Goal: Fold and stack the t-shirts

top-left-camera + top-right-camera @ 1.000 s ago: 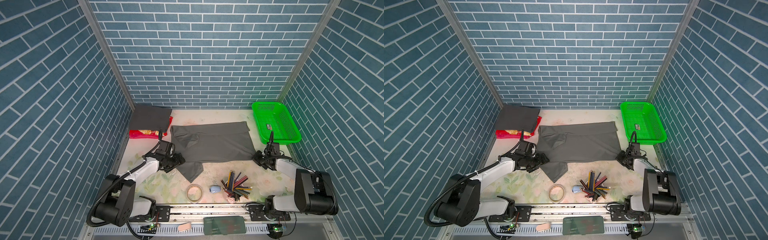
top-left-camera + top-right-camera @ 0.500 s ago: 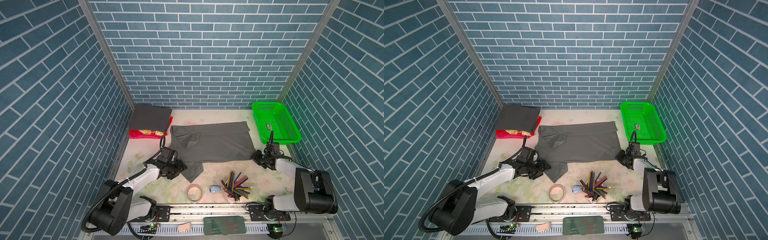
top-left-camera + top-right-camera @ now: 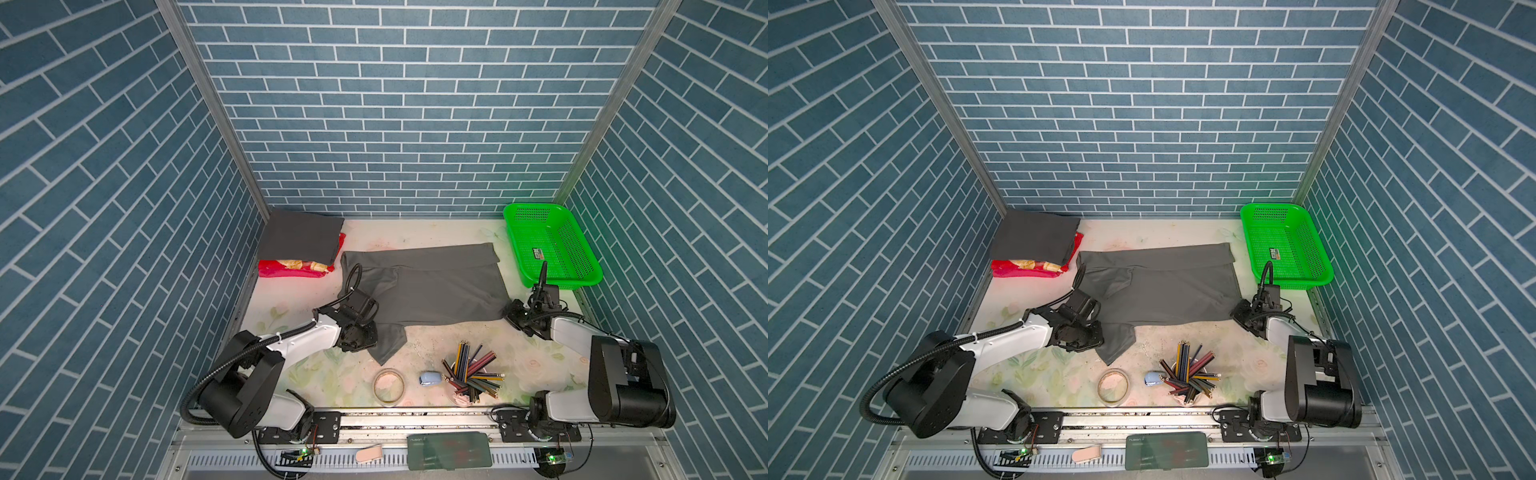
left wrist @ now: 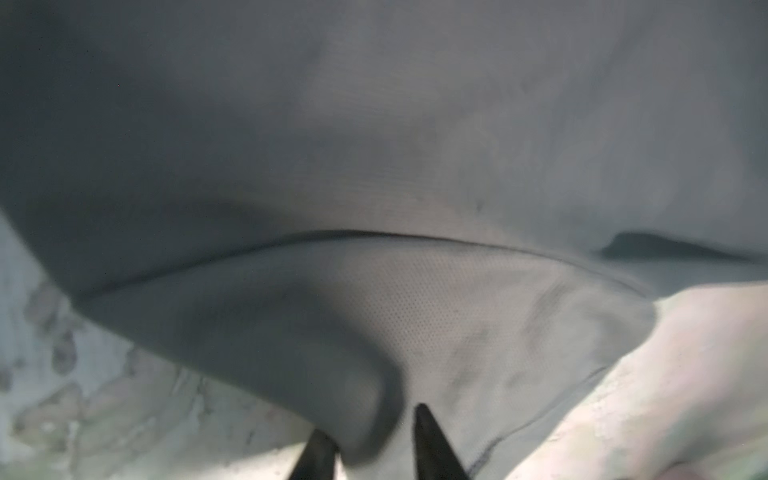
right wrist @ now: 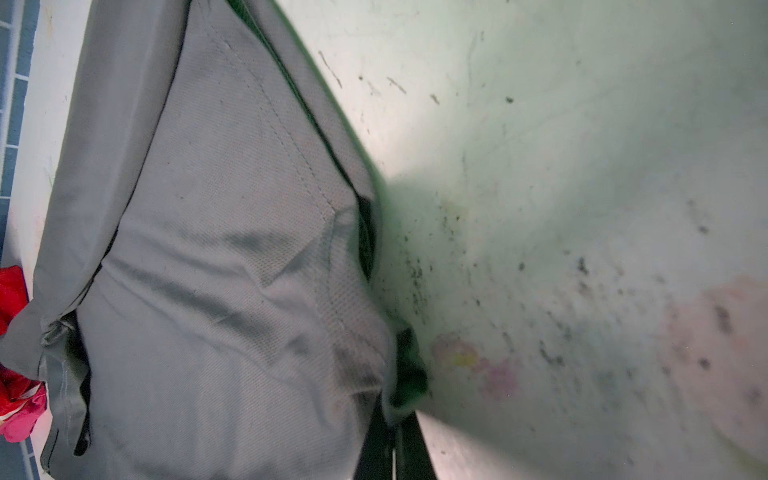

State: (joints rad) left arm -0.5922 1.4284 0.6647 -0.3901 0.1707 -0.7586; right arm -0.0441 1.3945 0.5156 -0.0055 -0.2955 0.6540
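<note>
A mid-grey t-shirt (image 3: 428,286) (image 3: 1167,286) lies spread at mid-table, its far edge folded over. One sleeve points toward the front. My left gripper (image 3: 372,336) (image 3: 1098,337) sits low at that sleeve's left edge. In the left wrist view the gripper (image 4: 370,419) stands narrowly open, with a fold of the grey t-shirt (image 4: 374,166) bulging between its fingers. My right gripper (image 3: 509,311) (image 5: 392,419) is shut on the near right corner of the grey t-shirt (image 5: 208,249). The darker charcoal t-shirt (image 3: 299,237) (image 3: 1034,237) lies folded at the back left.
The charcoal shirt rests on a red package (image 3: 291,268). A green mesh basket (image 3: 561,284) stands at the back right. A cup of coloured pencils (image 3: 469,374), a tape roll (image 3: 388,384) and a small blue object (image 3: 430,378) lie near the front. Brick walls close three sides.
My left gripper has slid toward the front along the shirt's left edge to the sleeve. Its jaws have narrowed round the cloth. The right gripper has not moved.
</note>
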